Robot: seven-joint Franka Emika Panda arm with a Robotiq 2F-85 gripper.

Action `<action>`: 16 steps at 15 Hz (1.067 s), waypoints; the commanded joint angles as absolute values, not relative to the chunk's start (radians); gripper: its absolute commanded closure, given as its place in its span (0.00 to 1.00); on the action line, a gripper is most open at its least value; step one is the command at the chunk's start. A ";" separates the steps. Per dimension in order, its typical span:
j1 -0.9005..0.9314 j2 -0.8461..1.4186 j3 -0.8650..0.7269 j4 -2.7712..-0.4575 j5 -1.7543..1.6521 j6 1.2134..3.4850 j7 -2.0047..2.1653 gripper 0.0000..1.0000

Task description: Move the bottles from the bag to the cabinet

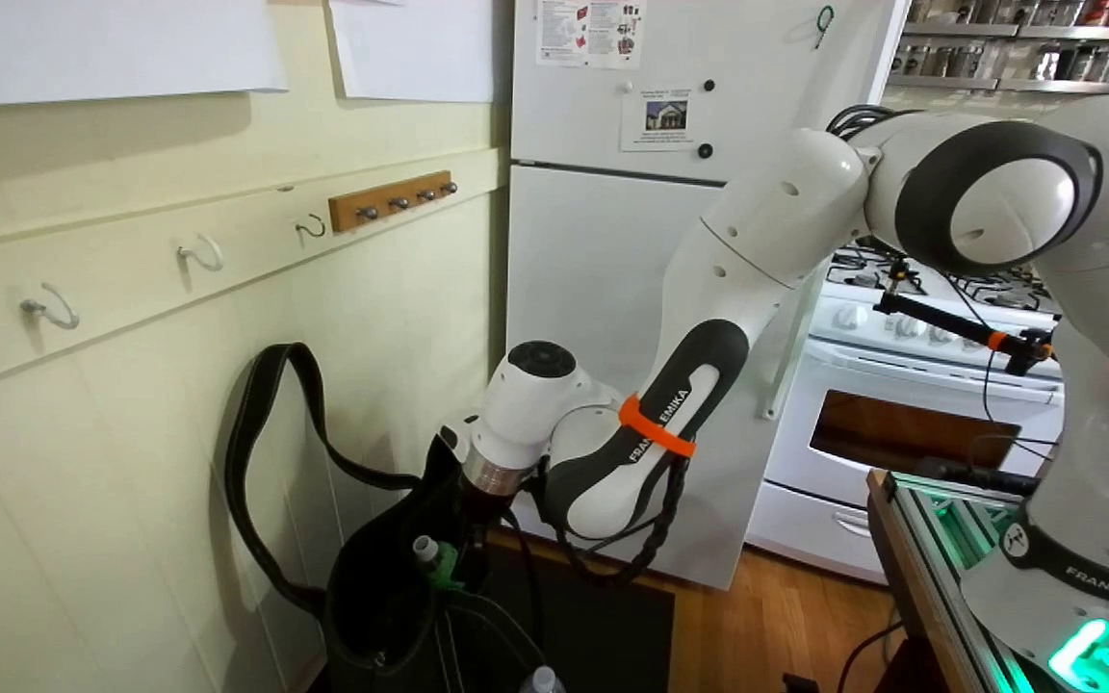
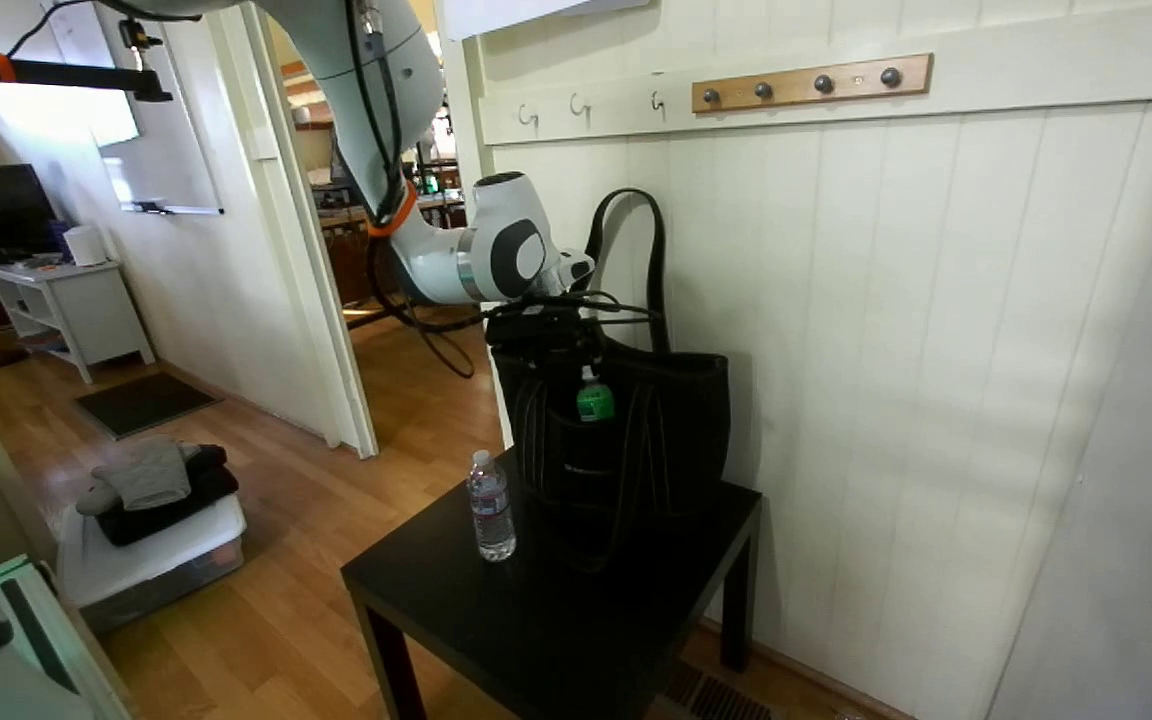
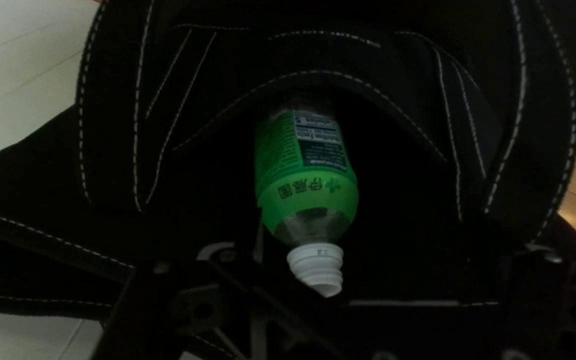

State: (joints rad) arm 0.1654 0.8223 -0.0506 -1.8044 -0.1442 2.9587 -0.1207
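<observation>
Fingers (image 3: 198, 302) wide, nothing gripped — and there's the green bottle (image 3: 308, 165), centre of the wrist view, sitting in the bag (image 2: 691, 430)! The clear bottle (image 2: 491, 512) stands on the table (image 2: 536, 630), left of centre in an exterior view — both cabinet deliveries, I'd judge, remain.

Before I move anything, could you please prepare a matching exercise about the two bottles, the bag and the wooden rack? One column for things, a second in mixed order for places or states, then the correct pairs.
Things:
1. green bottle
2. clear bottle
3. black bag
4. wooden rack

Places or states:
A. fixed to the wall
B. in the bag's front pocket, top end sticking out
C. upright on the table, beside the bag
D. with a strap looping above it

Pairs: 1-B, 2-C, 3-D, 4-A
</observation>
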 commanded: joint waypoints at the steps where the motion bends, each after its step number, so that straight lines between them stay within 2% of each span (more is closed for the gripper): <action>1: 0.162 0.887 -0.059 -1.738 -0.187 2.994 -0.138 0.00; 8: 0.150 0.970 -0.052 -1.669 -0.196 3.117 -0.156 0.00; 9: 0.148 0.980 -0.050 -1.660 -0.194 3.133 -0.158 0.11; 10: 0.146 0.991 -0.048 -1.652 -0.193 3.145 -0.162 0.26; 16: 0.141 1.023 -0.039 -1.632 -0.196 3.230 -0.187 0.72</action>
State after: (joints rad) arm 0.1558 0.9928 -0.0527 -1.6601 -0.1740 3.1881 -0.1772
